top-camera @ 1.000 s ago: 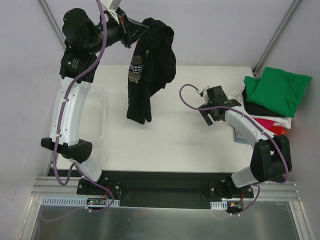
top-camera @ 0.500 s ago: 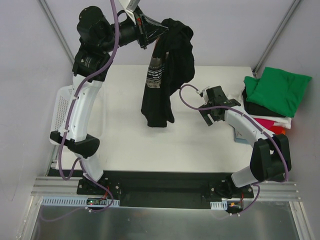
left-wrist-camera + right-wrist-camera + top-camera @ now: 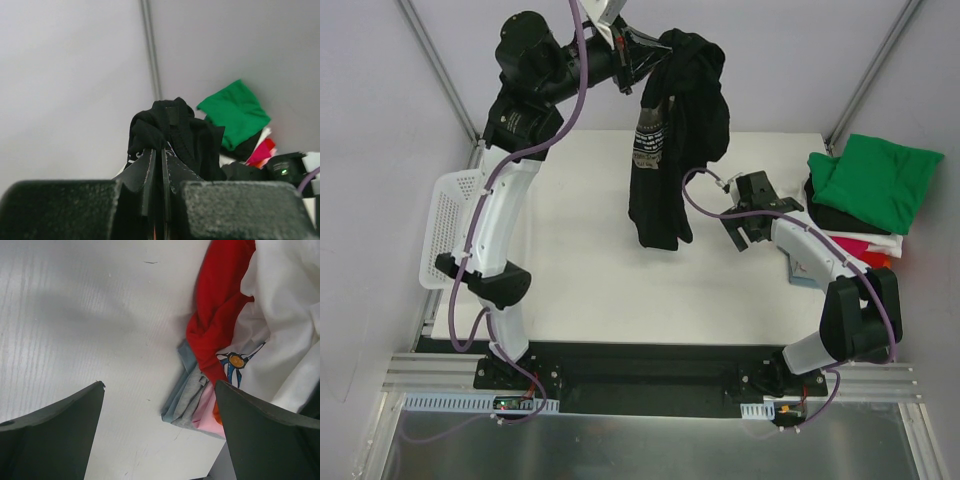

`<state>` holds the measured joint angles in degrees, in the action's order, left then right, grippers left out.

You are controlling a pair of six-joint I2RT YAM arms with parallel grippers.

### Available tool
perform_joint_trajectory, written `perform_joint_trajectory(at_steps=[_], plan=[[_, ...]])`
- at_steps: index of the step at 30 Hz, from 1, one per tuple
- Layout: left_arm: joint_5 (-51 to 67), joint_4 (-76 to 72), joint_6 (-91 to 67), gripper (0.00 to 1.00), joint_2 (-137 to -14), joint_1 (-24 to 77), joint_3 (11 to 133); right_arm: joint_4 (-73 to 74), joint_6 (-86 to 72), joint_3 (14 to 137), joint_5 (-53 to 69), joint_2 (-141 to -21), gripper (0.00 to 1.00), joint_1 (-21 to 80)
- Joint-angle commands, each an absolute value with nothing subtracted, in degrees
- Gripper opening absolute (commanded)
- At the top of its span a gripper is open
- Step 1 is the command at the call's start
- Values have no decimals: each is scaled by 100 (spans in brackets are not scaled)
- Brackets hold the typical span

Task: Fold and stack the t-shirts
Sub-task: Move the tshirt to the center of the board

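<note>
Black tee point(image 3: 680, 125) in L claw point(image 3: 653, 62), high over table point(image 3: 580, 265); R claw point(image 3: 157, 387) agape.

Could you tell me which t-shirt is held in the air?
The black printed t-shirt, hanging from the left gripper; the others lie piled on the right.

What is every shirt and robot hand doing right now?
black t-shirt: bunched, hanging in the air.
left gripper: shut on the black t-shirt, up high.
right gripper: open, holding nothing, over the table.
green t-shirt: folded, on top of the pile.
red t-shirt: rumpled, low in that pile.
</note>
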<state>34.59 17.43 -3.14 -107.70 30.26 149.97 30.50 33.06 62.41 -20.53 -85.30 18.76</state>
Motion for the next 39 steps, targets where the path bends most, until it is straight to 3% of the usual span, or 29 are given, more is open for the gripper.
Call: perform_joint_trajectory(at_steps=[1,4,5,6,8,12,15,21,31,39], plan=[[2568,1696,850,0,-9951,2857,14311,3111,3261,6319,-2004,-8455,96,1802],[1725,1731,1852,4,-9371,2848,13318,3155,3234,6337,-1960,-8446,96,1802],[1375,1740,2081,34,-9099,2848,12802,3173,3234,6346,-1951,-8446,97,1793],[1188,1740,2570,47,-8966,2848,12536,3164,3226,6354,-1934,-8446,97,1802],[802,1740,2978,70,-8598,2848,11791,3182,3226,6363,-1925,-8446,96,1802],[-872,1382,4198,99,-8122,2848,10611,3208,3234,6381,-1916,-8464,96,1793],[-1537,826,4657,99,-7779,2830,9653,3252,3182,6416,-1864,-8438,96,1793],[-1591,809,4386,99,-7400,2839,8640,3419,3155,6574,-1442,-8358,96,1872],[-441,940,3482,99,-8480,2865,8403,3208,3542,6724,-2126,-8561,97,2312],[237,1151,2944,99,-9123,3269,7665,3199,3585,6583,-2215,-8367,96,1504]])
